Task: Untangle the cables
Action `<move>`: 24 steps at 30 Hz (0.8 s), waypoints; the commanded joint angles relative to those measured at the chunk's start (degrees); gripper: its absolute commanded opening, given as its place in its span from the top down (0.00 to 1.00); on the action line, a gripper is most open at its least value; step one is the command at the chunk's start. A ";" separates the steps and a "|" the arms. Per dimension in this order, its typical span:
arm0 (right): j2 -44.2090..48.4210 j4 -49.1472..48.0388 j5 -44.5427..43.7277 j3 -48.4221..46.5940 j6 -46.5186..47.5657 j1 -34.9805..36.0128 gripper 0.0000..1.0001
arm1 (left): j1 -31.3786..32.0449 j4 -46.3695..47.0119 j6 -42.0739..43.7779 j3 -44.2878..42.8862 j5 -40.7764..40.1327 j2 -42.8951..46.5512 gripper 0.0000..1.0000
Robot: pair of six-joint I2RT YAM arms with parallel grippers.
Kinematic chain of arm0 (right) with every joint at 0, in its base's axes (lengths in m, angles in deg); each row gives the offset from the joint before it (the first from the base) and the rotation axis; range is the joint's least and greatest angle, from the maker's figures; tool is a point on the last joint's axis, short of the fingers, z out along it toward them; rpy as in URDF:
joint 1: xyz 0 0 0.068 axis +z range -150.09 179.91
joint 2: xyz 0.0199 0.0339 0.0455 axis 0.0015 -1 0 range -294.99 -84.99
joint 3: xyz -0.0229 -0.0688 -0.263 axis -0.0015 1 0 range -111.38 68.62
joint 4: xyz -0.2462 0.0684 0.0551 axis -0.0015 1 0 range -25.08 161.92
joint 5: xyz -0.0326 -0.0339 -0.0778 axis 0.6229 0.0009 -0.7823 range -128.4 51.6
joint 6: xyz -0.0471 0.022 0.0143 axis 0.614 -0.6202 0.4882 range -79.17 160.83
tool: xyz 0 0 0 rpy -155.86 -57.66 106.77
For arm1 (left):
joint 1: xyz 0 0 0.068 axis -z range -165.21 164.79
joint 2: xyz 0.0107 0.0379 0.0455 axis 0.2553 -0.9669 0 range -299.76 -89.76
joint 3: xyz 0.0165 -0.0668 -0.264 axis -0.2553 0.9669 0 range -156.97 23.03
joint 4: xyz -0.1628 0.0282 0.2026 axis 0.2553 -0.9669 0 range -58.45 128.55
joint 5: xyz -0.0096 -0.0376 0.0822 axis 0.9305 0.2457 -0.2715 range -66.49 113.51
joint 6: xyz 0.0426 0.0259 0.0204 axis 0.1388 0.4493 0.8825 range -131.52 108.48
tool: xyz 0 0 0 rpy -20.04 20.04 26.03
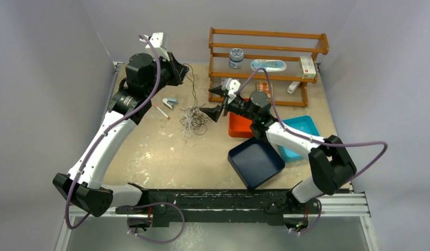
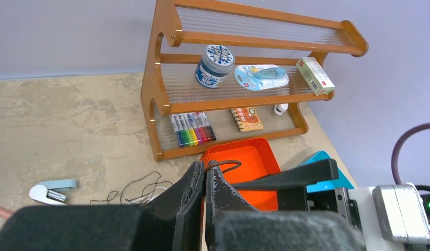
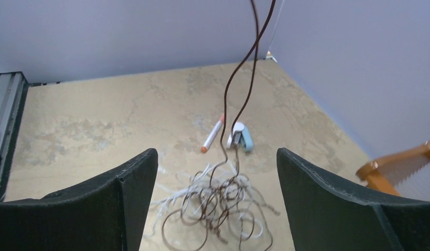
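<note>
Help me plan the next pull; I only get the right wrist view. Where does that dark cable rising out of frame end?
Observer: In the left gripper, which is shut on the dark cable over the table's far side.
Operator: Anything behind the right gripper?
Observer: An orange tray sits right behind it, in front of the shelf.
</note>
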 commanded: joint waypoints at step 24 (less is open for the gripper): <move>-29.56 -1.72 8.24 -30.21 -0.88 4.06 0.51 | -0.08 -6.37 6.23 -29.98 -10.25 -4.90 1.00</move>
